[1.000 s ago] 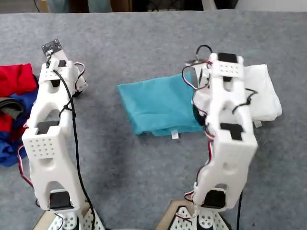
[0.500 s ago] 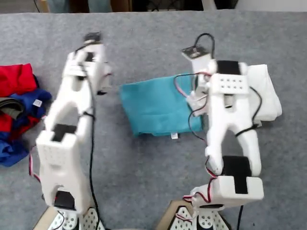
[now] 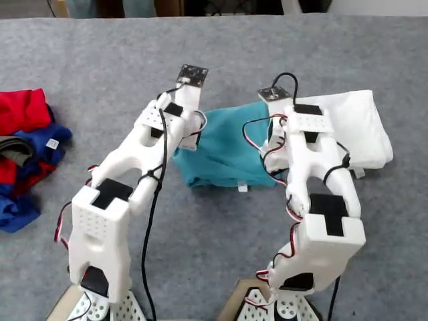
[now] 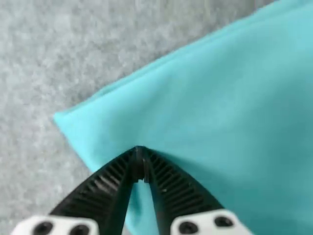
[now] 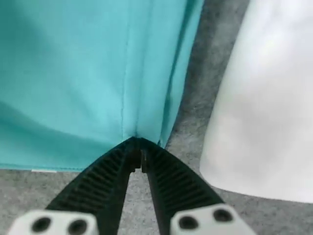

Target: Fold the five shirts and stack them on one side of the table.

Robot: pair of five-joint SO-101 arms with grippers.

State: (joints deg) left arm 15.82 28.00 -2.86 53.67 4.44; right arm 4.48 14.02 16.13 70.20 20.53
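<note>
A folded teal shirt (image 3: pixel 227 147) lies at the table's middle, between the two arms. My left gripper (image 3: pixel 190 142) is shut, its tips resting on the teal shirt (image 4: pixel 220 98) near its left corner. My right gripper (image 3: pixel 275 137) is shut too, with its tips at the right edge of the teal shirt (image 5: pixel 73 73). I see no fabric held between either pair of fingers. A folded white shirt (image 3: pixel 361 127) lies just right of the teal one, and a narrow strip of grey table separates them beside the white shirt (image 5: pixel 264 98).
A loose pile of clothes lies at the table's left edge, with a red shirt (image 3: pixel 23 110) on top and a blue shirt (image 3: pixel 20 207) beneath. Grey cloth table (image 3: pixel 214 47) stretches free behind and in front of the shirts.
My left arm has swung right from near the pile to the teal shirt's left edge. My right arm has turned and lowered at the shirt's right edge.
</note>
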